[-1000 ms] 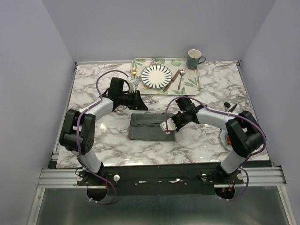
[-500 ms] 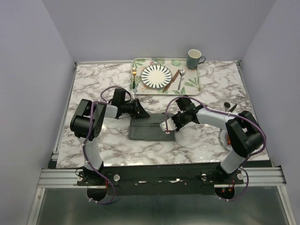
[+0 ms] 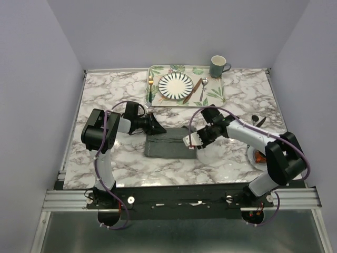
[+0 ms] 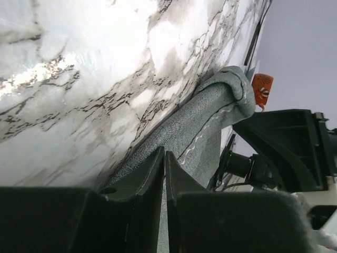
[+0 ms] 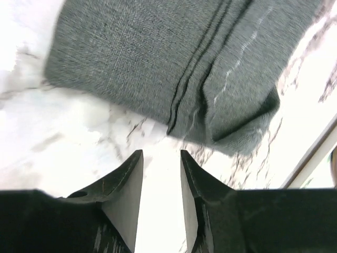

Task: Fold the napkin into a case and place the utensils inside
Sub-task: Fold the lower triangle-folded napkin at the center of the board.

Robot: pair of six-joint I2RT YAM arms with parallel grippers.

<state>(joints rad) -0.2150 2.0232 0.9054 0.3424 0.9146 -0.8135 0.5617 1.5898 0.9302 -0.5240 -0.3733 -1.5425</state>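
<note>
The napkin [image 3: 171, 143] lies folded as a long dark grey strip in the middle of the marble table, also in the left wrist view [image 4: 205, 116] and right wrist view [image 5: 174, 58]. My left gripper [image 3: 158, 129] lies low at its far left corner, the jaws [image 4: 164, 151] closed to a thin slit with cloth in it. My right gripper [image 3: 192, 143] is open just off the strip's right end, its tips [image 5: 161, 153] over bare marble. The fork [image 3: 150, 87], knife [image 3: 192, 90] and spoon [image 3: 203, 88] rest on the tray.
A leaf-patterned tray [image 3: 216, 95] at the back holds a striped plate [image 3: 176, 86], and a green mug [image 3: 218, 66] stands at its right corner. An orange item [image 3: 259, 155] sits by the right arm's base. White walls enclose the table.
My right gripper opened, let go of the napkin's right end and drew back slightly. My left arm came down from the tray side to the napkin's far left corner and narrowed its jaws.
</note>
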